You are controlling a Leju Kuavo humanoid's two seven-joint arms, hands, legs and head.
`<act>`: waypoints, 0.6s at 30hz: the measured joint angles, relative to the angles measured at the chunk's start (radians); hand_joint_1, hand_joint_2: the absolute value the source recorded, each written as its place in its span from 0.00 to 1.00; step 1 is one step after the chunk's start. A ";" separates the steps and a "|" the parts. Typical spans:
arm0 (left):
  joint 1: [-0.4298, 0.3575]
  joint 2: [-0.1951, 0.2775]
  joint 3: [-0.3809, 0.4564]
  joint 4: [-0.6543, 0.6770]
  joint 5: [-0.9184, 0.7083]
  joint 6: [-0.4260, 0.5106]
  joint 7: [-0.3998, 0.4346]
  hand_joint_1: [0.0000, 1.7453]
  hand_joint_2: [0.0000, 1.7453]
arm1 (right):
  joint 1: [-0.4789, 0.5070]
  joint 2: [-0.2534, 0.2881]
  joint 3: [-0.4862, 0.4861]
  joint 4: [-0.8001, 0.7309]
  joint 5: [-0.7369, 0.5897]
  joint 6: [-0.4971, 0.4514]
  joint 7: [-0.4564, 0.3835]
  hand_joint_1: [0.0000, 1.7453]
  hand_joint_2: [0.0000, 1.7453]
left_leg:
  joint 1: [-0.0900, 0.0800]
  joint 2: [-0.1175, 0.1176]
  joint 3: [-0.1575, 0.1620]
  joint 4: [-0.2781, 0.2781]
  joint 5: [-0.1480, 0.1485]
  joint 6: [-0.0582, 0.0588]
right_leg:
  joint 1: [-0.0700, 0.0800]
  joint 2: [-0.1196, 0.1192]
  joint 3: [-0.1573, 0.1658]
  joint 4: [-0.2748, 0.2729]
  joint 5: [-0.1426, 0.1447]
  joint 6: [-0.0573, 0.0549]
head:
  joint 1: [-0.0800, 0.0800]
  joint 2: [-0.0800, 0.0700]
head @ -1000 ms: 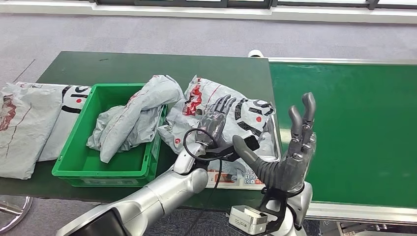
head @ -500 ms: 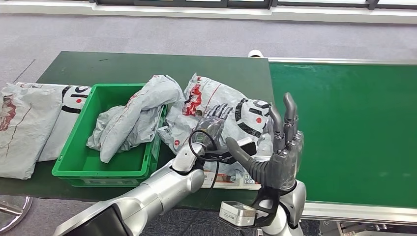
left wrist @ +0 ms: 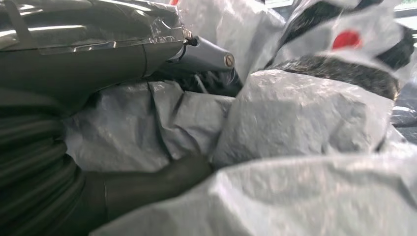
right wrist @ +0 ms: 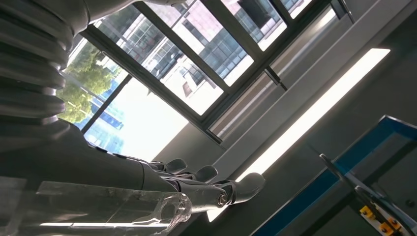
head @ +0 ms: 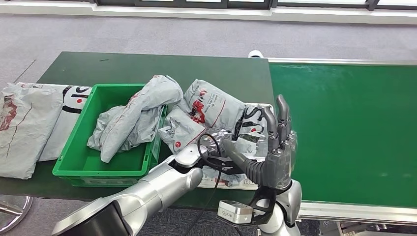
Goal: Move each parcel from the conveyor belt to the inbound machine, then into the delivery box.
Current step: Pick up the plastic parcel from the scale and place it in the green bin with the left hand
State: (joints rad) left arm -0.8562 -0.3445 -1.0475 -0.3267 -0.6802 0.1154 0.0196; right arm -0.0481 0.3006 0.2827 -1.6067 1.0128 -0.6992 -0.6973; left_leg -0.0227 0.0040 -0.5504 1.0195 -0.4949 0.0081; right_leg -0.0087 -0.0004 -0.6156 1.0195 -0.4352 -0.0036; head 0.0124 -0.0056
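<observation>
A grey parcel (head: 211, 105) with red and black print lies bunched up on the white inbound machine (head: 231, 183), beside the green delivery box (head: 74, 167). My left hand (left wrist: 88, 64) grips this parcel (left wrist: 305, 113), its fingers and thumb sunk into the crumpled plastic. In the head view the left wrist (head: 196, 156) leads over the parcel's near edge, and the hand itself is mostly hidden. My right hand (head: 273, 152) stands raised in front of the parcel with fingers straight up and apart, holding nothing. In its wrist view the right hand (right wrist: 147, 177) points at the windows.
Another grey parcel (head: 133, 118) slumps in the green box and over its right rim. More flat parcels (head: 24, 128) lie on the dark table left of the box. The green conveyor belt (head: 354, 128) stretches away on the right.
My left hand went from lying flat on the parcel to gripping it, and the parcel crumpled and drew in. My right hand drifted left and lower, still holding nothing.
</observation>
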 joint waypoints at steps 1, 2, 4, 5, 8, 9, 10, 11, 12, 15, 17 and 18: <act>0.000 0.000 0.000 0.002 0.000 -0.001 -0.002 1.00 1.00 | 0.000 0.000 0.000 0.003 0.000 0.000 0.000 0.00 1.00 | 0.000 0.000 0.000 0.000 0.000 0.000 | 0.000 0.000 0.000 0.000 0.000 0.000 | 0.000 0.000; 0.000 0.000 0.000 0.004 0.000 -0.002 -0.004 1.00 1.00 | 0.000 0.000 0.000 0.005 0.000 0.000 0.000 0.00 1.00 | 0.000 0.000 0.000 0.000 0.000 0.000 | 0.000 0.000 0.000 0.000 0.000 0.000 | 0.000 0.000; 0.000 0.000 -0.001 0.007 0.000 -0.005 -0.011 1.00 1.00 | -0.001 0.000 0.000 0.011 -0.001 0.000 0.000 0.00 1.00 | 0.000 0.000 0.001 0.000 0.000 0.000 | 0.000 0.000 0.001 0.000 0.000 0.000 | 0.000 0.000; -0.001 0.000 -0.001 0.009 0.000 -0.007 -0.016 1.00 1.00 | -0.001 0.000 0.000 0.014 -0.002 0.000 0.000 0.00 1.00 | 0.000 0.000 0.001 0.000 0.000 0.000 | 0.000 0.000 0.001 0.000 0.000 0.000 | 0.000 0.000; -0.001 0.000 -0.001 0.015 -0.002 -0.004 -0.035 1.00 1.00 | -0.002 0.000 0.000 0.022 -0.007 0.000 -0.001 0.00 1.00 | 0.000 0.000 0.001 0.000 0.000 0.000 | 0.000 0.000 0.001 0.000 0.000 0.000 | 0.000 0.000; -0.001 0.000 -0.001 0.017 -0.003 0.008 -0.042 1.00 1.00 | -0.002 0.000 0.000 0.024 -0.008 0.000 -0.001 0.00 1.00 | 0.000 0.000 0.001 0.000 0.000 0.000 | 0.000 0.000 0.001 0.000 0.000 0.000 | 0.000 0.000; 0.001 0.000 -0.001 0.019 -0.005 0.037 -0.049 1.00 1.00 | -0.002 0.000 0.000 0.026 -0.009 0.000 -0.001 0.00 1.00 | 0.000 0.000 0.001 0.000 0.000 0.000 | 0.000 0.000 0.001 0.000 0.000 0.000 | 0.000 0.000; 0.005 0.000 0.000 0.021 -0.007 0.091 -0.056 1.00 1.00 | -0.002 0.000 0.000 0.027 -0.010 0.000 -0.001 0.00 1.00 | 0.000 0.000 0.001 0.000 0.000 0.000 | 0.000 0.000 0.001 0.000 0.000 0.000 | 0.000 0.000; 0.011 0.000 0.001 0.022 -0.008 0.167 -0.063 1.00 1.00 | -0.002 0.000 0.000 0.029 -0.010 0.000 -0.001 0.00 1.00 | 0.000 0.000 0.001 0.000 0.000 0.000 | 0.000 0.000 0.000 0.000 0.000 0.000 | 0.000 0.000; 0.034 0.002 0.025 -0.004 -0.068 0.409 -0.091 1.00 1.00 | -0.002 0.000 0.000 0.031 -0.009 0.000 -0.001 0.00 1.00 | 0.000 0.000 0.000 0.000 0.000 0.000 | 0.000 0.000 0.000 0.000 0.000 0.000 | 0.000 0.000; 0.083 0.004 0.105 -0.107 -0.209 0.510 -0.163 1.00 1.00 | 0.000 0.000 0.000 0.032 -0.006 -0.001 0.003 0.00 1.00 | 0.000 -0.001 -0.001 0.000 0.000 0.000 | 0.000 -0.001 0.000 0.000 0.000 0.000 | 0.000 0.000; 0.124 0.007 0.174 -0.191 -0.281 0.544 -0.222 1.00 1.00 | 0.002 0.000 0.003 0.029 -0.003 -0.002 0.004 0.00 1.00 | 0.000 0.000 -0.001 0.000 0.000 0.000 | 0.000 0.001 -0.001 0.000 0.000 0.000 | 0.001 0.000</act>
State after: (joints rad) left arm -0.7319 -0.3373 -0.8735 -0.5180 -0.9612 0.6593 -0.2020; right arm -0.0456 0.3006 0.2853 -1.5776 1.0096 -0.7015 -0.6930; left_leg -0.0228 0.0043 -0.5512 1.0197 -0.4948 0.0080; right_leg -0.0091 0.0002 -0.6166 1.0198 -0.4350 -0.0041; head 0.0133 -0.0056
